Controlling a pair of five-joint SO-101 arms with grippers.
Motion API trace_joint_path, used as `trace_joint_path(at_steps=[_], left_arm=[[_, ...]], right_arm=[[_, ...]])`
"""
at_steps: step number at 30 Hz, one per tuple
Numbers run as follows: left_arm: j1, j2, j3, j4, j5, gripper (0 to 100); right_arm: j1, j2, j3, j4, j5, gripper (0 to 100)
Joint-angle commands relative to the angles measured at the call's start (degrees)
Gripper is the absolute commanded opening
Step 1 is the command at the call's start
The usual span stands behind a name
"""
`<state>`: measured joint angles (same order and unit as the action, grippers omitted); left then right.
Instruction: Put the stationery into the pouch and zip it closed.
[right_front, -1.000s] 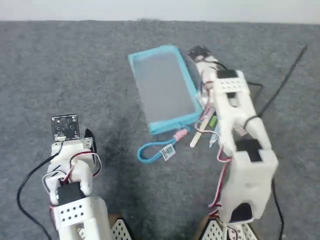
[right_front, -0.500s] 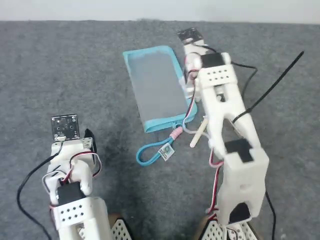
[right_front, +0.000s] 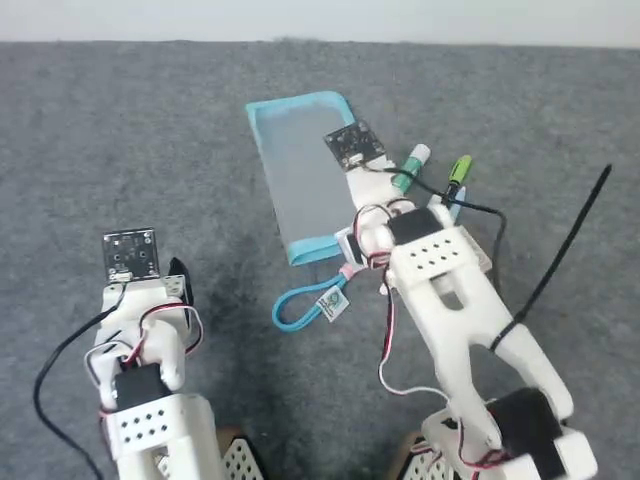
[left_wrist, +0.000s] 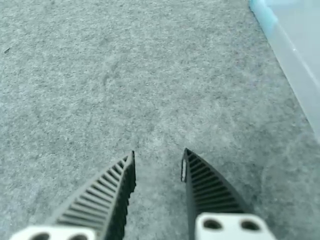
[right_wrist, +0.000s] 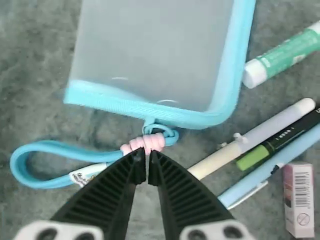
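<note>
The light-blue pouch (right_front: 300, 165) (right_wrist: 155, 55) lies flat at the table's middle. Its pink zipper pull (right_wrist: 145, 143) and blue strap loop (right_front: 298, 306) (right_wrist: 42, 160) sit at the near corner. My right gripper (right_wrist: 144, 156) (right_front: 350, 252) is shut, its tips above the pink pull. Beside the pouch lie a green-and-white glue stick (right_front: 410, 166) (right_wrist: 285, 52), a green marker (right_front: 458, 170) (right_wrist: 280, 145), a white pen (right_wrist: 250, 145), a blue pen (right_wrist: 265, 175) and a small pink box (right_wrist: 299, 200). My left gripper (left_wrist: 157, 161) (right_front: 180, 278) is open over bare mat, well short of the pouch (left_wrist: 295, 55).
Grey felt mat (right_front: 150, 130) covers the table. A black cable (right_front: 560, 250) runs off the right arm toward the back right. The table's far edge (right_front: 320, 42) meets a pale wall. Open mat lies left of the pouch.
The right arm drew back from the pouch's right side to its near corner, uncovering the stationery. The pouch shifted slightly left. The left arm stayed still.
</note>
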<state>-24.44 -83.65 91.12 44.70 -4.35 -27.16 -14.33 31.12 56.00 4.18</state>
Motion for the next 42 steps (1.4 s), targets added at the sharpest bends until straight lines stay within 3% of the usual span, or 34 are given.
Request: trace_joint_path(at_steps=[1, 9, 15, 22, 26, 31, 42], left_arm=[[0.35, -1.41, -2.51, -1.58, 0.53, 15], [0.44, -1.49, -2.24, -1.93, 0.79, 15], [0.44, -1.49, -2.33, -1.93, 0.62, 15], [0.44, -1.49, -2.33, -1.93, 0.62, 15], [0.44, -1.49, -2.33, -1.93, 0.62, 15], [0.44, -1.49, -2.33, -1.93, 0.62, 15], [0.44, -1.49, -2.33, -1.93, 0.62, 15]], right_arm=[[-0.13, -3.38, 0.70, -1.54, -0.62, 1.3], [-2.24, -2.86, 8.44, -10.15, -1.32, 1.2], [-4.35, -2.77, 10.81, -15.69, -12.75, 1.6], [-4.09, 2.95, 10.55, -15.96, -16.09, 2.0], [-4.44, 6.90, 7.12, -12.35, -16.79, 9.1], [-3.47, 7.69, 5.54, -10.07, -24.00, 16.9], [-3.38, 10.59, 5.19, -14.02, -24.26, 17.3]])
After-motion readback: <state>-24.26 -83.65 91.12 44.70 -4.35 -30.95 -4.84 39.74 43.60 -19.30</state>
